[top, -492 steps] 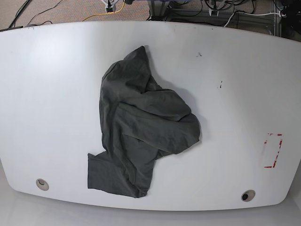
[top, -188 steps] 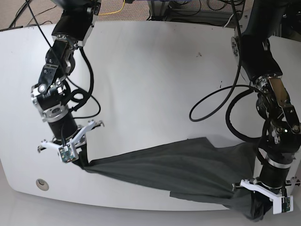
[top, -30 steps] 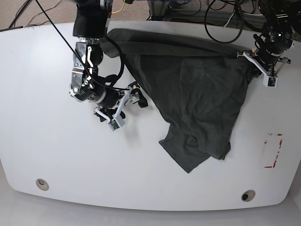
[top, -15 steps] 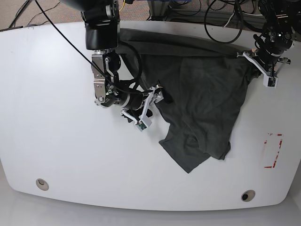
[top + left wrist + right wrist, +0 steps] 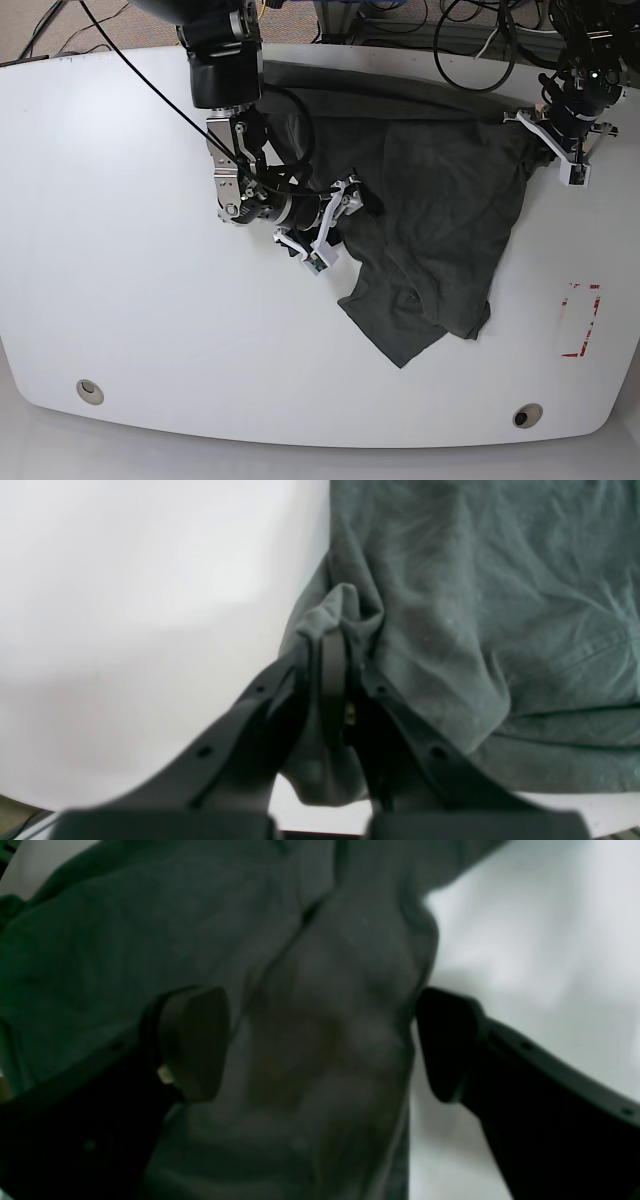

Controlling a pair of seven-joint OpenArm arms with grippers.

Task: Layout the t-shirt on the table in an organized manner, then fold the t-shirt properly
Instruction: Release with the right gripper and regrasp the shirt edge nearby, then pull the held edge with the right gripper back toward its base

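Note:
The dark grey t-shirt (image 5: pixel 420 200) lies spread but wrinkled across the far right half of the white table (image 5: pixel 120 300), with a crumpled lobe hanging toward the front. My left gripper (image 5: pixel 547 138) is at the shirt's far right corner, shut on a bunched fold of t-shirt (image 5: pixel 345 605), its fingers (image 5: pixel 332 650) pressed together. At the shirt's left edge my right gripper (image 5: pixel 335 217) is open. In the right wrist view its fingers (image 5: pixel 195 1040) straddle a ridge of t-shirt (image 5: pixel 330 1040) lying under the right gripper (image 5: pixel 320 1045).
A red tape rectangle (image 5: pixel 580 320) marks the table's right side. Two round grommet holes (image 5: pixel 90 388) (image 5: pixel 527 415) sit near the front edge. Cables (image 5: pixel 470 30) lie on the floor behind the table.
My right gripper has moved right across the table, from bare surface onto the shirt's left edge. The left gripper and the shirt have stayed put.

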